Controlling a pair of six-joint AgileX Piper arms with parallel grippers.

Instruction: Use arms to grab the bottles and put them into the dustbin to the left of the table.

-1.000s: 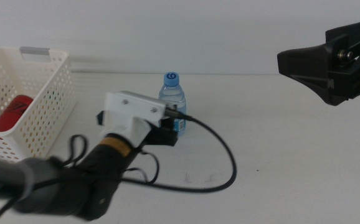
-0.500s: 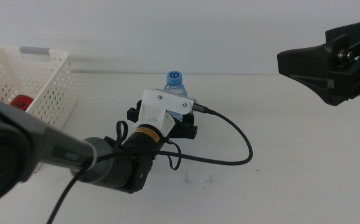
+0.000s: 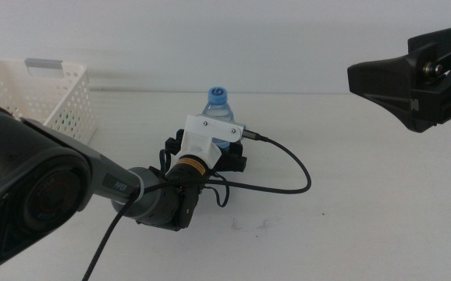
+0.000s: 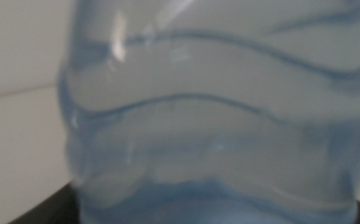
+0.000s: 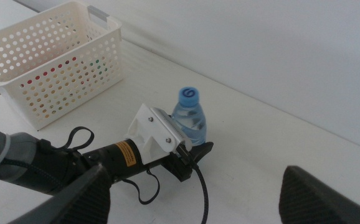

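Water bottle: the clear bottle (image 3: 218, 117) with its blue cap stands upright at the centre of the middle view, on the white table (image 3: 366, 203), and it fills nearly the whole left wrist picture (image 4: 217, 124), blurred from being so close.

Left gripper: right at the bottle (image 3: 210, 160), its dark jaws on either side of the bottle's lower body; the white wrist housing (image 3: 210, 136) covers the contact, so I can't tell whether the jaws are pressing on it or merely flanking it.

Left arm: comes in from the lower left of the middle view, big and out of focus, a black cable (image 3: 288, 183) looping over the table to the right of the bottle.

Dustbin: the white perforated basket (image 3: 58, 97) sits at the upper left of the frame, well apart from the bottle; through its holes the right wrist view (image 5: 49, 62) shows red and green colours inside.

Right gripper: up at the upper right edge of the middle view (image 3: 366, 78), well apart from the bottle, jaws spread wide with nothing between them.
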